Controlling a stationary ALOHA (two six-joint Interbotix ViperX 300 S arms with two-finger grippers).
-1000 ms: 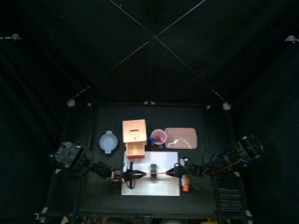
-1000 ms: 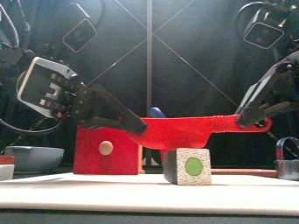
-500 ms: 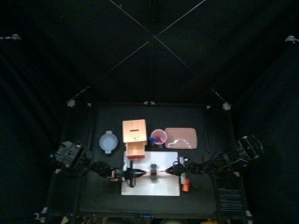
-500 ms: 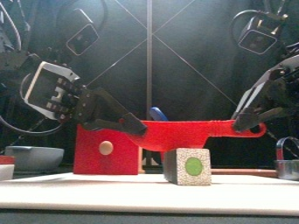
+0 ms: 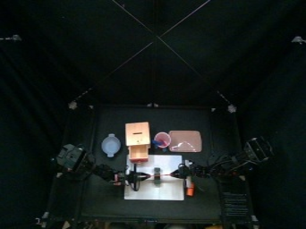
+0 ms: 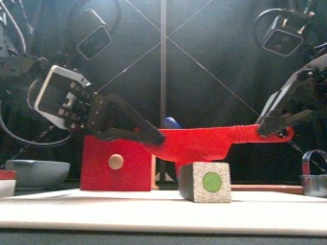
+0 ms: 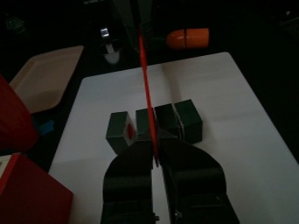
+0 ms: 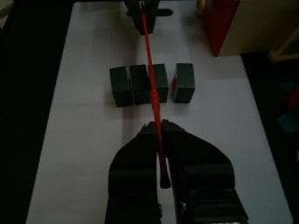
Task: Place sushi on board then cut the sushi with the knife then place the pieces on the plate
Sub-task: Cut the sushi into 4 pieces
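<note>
1. The black table (image 5: 213,121) carries everything, and both arms work low over its near half.
2. The left arm (image 5: 72,161) comes in from the left and slopes down toward the middle. The right arm (image 5: 248,156) mirrors it from the right, its wrist held a little higher.
3. The white board (image 6: 76,209) lies flat at the near middle of the table, under both sets of fingers.
4. A wooden box (image 6: 118,165) with a red drawer front stands at the board's far left.
5. The pink tray (image 5: 185,140) lies flat beyond the board, right of the box.
6. A blue-grey bowl (image 6: 36,173) sits at the far left.
7. The red knife (image 6: 198,144) hangs level between the two arms, running left to right. Its broad blade is on the left and its slim handle on the right.
8. The left fingers (image 6: 147,137) are clamped on the blade's end. The right fingers (image 6: 272,127) are pinched tight on the handle.
9. The sushi roll (image 6: 205,182) rests on the board's middle, directly below the blade, its axis running near to far.
   - It is a row of dark green blocks, and the near end shows a green centre in speckled white.
   - One end block stands slightly apart from the rest.
   - The blade's lower edge meets the roll's top, but I cannot tell whether it touches.
10. A small orange toy (image 7: 187,37) lies just off the board's right edge.
</note>
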